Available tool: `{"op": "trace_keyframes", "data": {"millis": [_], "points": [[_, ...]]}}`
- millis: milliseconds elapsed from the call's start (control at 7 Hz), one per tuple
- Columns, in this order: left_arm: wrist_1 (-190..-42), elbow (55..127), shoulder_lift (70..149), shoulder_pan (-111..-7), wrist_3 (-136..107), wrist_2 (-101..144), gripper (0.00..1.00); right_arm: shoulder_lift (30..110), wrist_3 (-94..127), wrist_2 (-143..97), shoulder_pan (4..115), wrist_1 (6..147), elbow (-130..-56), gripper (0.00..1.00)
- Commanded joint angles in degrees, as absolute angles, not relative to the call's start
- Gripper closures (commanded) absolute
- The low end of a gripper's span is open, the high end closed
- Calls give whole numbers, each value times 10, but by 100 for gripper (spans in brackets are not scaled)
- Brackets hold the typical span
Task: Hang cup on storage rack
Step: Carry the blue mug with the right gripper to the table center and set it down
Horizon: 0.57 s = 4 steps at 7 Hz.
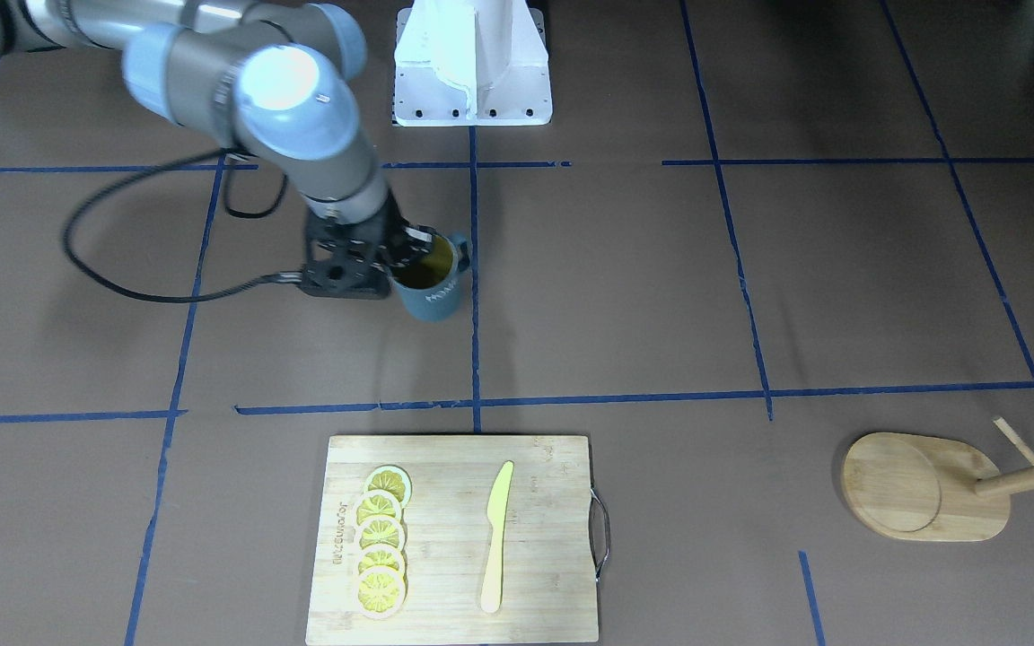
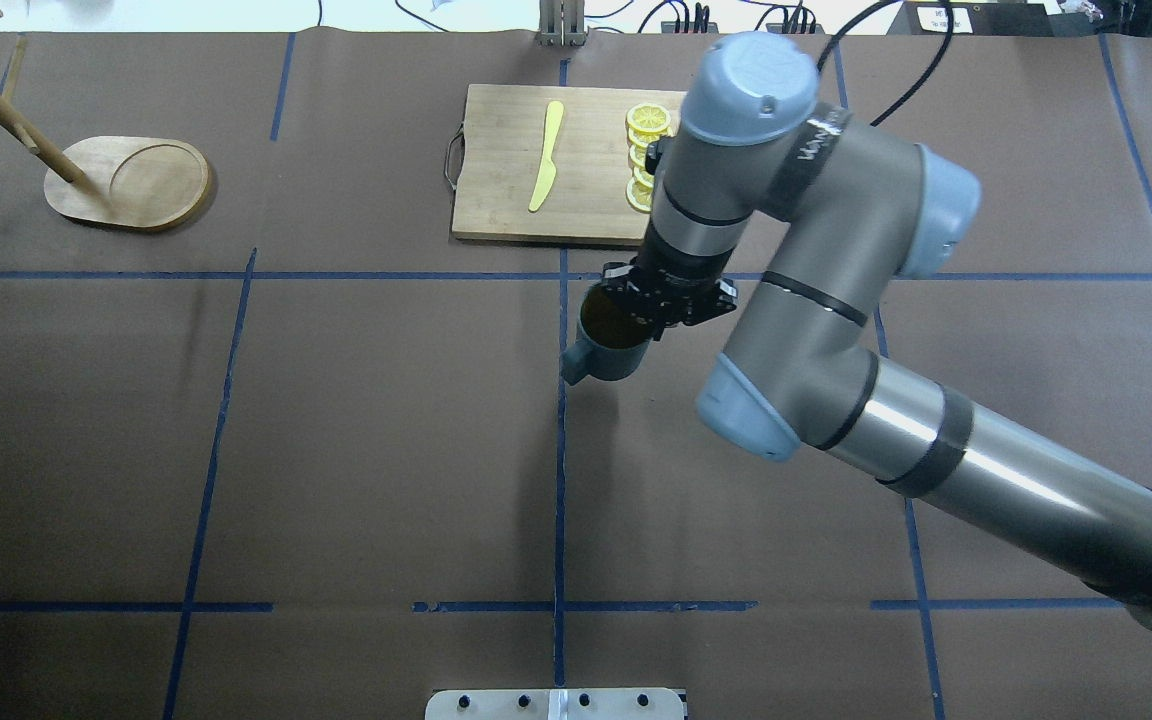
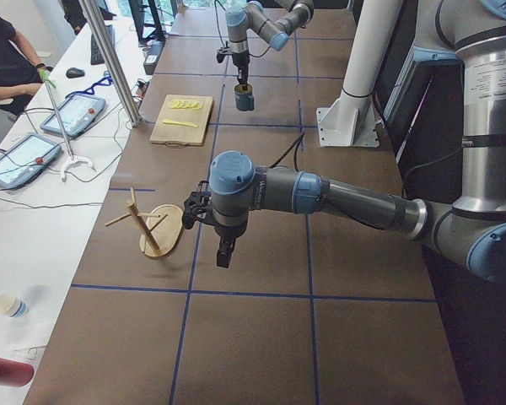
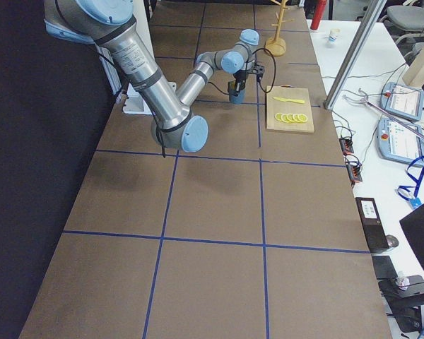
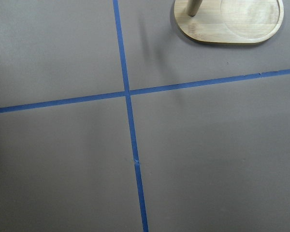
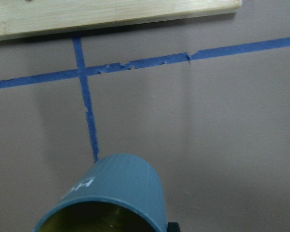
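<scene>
The cup (image 1: pixel 434 292), dark blue-grey with a yellow inside, hangs upright in my right gripper (image 1: pixel 409 247), which is shut on its rim. It seems to be held just above the table near the centre line, also in the overhead view (image 2: pixel 606 355) and the right wrist view (image 6: pixel 111 193). The storage rack (image 1: pixel 921 489) stands far off at the table's left end (image 2: pixel 136 185), its post and pegs bare. My left gripper (image 3: pixel 223 256) hovers beside the rack (image 3: pixel 156 232); I cannot tell whether it is open. The rack's base shows in the left wrist view (image 5: pixel 232 24).
A bamboo cutting board (image 1: pixel 454 467) lies at the table's far edge past the cup, with a yellow knife (image 1: pixel 497 538) and several lemon slices (image 1: pixel 381 547) on it. Blue tape lines cross the brown table. The arm mount plate (image 1: pixel 472 99) is at the near edge.
</scene>
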State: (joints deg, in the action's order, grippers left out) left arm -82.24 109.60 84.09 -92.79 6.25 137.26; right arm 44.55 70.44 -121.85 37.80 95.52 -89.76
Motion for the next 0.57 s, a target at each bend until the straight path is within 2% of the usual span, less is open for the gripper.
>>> {"op": "trace_keyframes", "data": {"millis": [0, 286, 429], "points": [[-824, 1097, 841, -927, 62, 1373, 0, 412, 766, -1197, 360, 846, -797, 100], [-824, 1096, 841, -926, 62, 1373, 0, 414, 756, -1196, 353, 845, -786, 99], [-824, 1097, 841, -925, 62, 1373, 0, 415, 754, -1194, 351, 845, -785, 90]]}}
